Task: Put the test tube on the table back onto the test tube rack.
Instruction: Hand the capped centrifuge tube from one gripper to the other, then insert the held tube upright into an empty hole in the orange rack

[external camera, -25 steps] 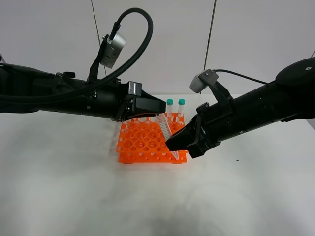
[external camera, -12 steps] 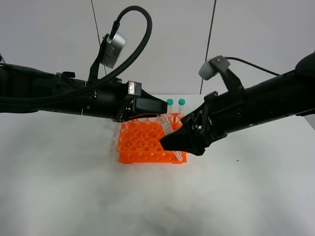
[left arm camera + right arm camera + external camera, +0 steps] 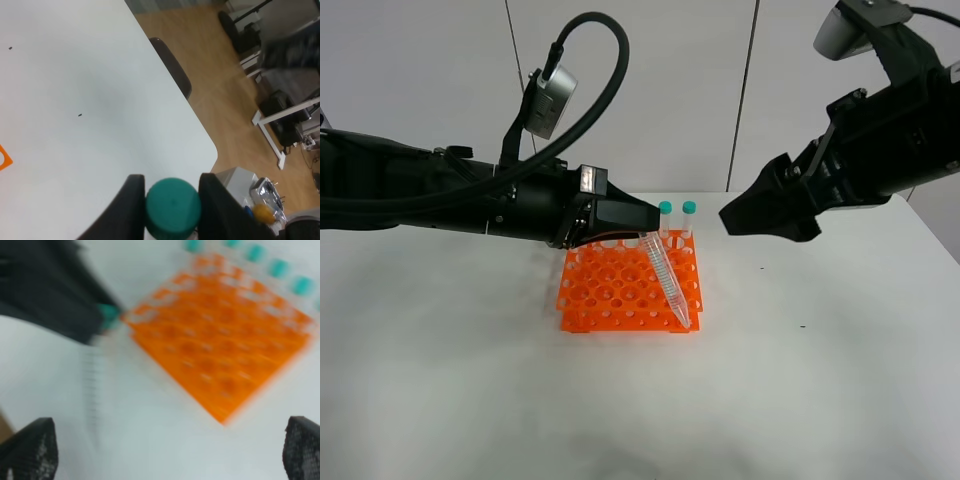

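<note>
The right pincer [image 3: 740,215] has drawn back, well clear, jaws spread. The left pincer [image 3: 645,222] alone clamps the tube [image 3: 667,280] by its cap; it slants down from there to the rack [image 3: 610,290] corner, seemingly unseated.

My left wrist feed shows the left gripper [image 3: 172,186], dark fingers [image 3: 131,207] clamped either side of the teal-capped test tube [image 3: 173,210]; beyond, the white table [image 3: 75,100], a sliver of orange test tube rack [image 3: 3,158], wood floor [image 3: 225,75].
</note>
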